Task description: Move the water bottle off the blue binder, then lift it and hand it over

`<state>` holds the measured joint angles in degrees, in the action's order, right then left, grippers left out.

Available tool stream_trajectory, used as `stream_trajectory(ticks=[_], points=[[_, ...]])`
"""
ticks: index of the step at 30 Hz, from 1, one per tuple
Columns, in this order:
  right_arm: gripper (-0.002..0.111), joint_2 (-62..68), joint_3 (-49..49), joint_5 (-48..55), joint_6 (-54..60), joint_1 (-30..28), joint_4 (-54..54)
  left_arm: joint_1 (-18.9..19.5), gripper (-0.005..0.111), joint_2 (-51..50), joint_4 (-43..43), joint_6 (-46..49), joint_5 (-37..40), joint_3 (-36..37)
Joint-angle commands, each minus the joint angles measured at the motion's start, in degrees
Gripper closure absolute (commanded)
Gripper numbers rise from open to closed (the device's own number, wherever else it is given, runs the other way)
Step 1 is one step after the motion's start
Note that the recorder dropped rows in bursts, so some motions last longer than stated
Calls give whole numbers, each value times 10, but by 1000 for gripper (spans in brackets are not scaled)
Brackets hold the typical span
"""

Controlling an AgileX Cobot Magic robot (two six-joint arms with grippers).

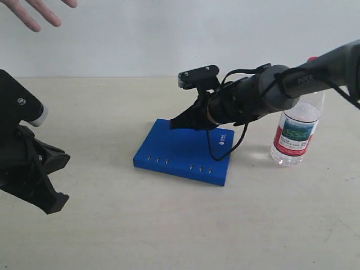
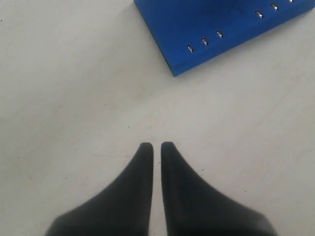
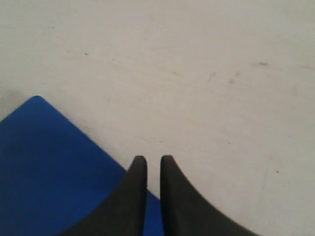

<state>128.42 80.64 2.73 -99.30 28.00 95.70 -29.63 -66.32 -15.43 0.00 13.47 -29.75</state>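
The first step looks done. The small clear ribbed plastic water bottle with the red, white and green label [image 1: 295, 134] stands upright on the pale tabletop [image 1: 112, 225]. It is off the flat royal-blue binder [image 1: 180, 154] and just beside the binder's right edge, partly hidden behind your right arm.

Your right claw [image 1: 175, 122] reaches across the binder to its far edge. In the right wrist view its fingertips [image 3: 139, 162] are pressed almost together with nothing between them, and they sit above the line where the blue cover meets bare tabletop. Whether they touch the cover you cannot tell.

Your left claw [image 2: 157, 145] is pressed together too and pinches nothing. It hangs over bare tabletop near the binder's riveted spine. An open human hand [image 1: 34, 12] shows at the upper left of the exterior view, apparently waiting.

The step in hand is therefore getting a grip for the lift. The task wording leaves "it" open, but your right claw is at the binder and not at the bottle.

To take the binder, you need to:
- spread the right claw;
- bring one finger under the cover's edge and one above it;
- close firmly, since a flat, wide binder will sag or swing open from a corner grip.

Mind the bottle so close to your forearm, because a sweep could topple it.
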Motion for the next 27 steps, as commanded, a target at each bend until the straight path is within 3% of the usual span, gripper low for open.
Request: stream_trajectory(ticks=[1, 12, 19, 27], points=[[102, 3, 6, -18, -3, -20, 1, -2, 102, 0, -5, 0, 5, -3], [102, 79, 95, -34, 26, -24, 1, -2, 102, 0, -5, 5, 1, -3], [102, 79, 91, -224, 2, -23, 42, -2, 102, 0, -27, 5, 1, -3], [104, 25, 28, -357, -78, -22, 42, -2, 102, 0, -84, 5, -3, -3]])
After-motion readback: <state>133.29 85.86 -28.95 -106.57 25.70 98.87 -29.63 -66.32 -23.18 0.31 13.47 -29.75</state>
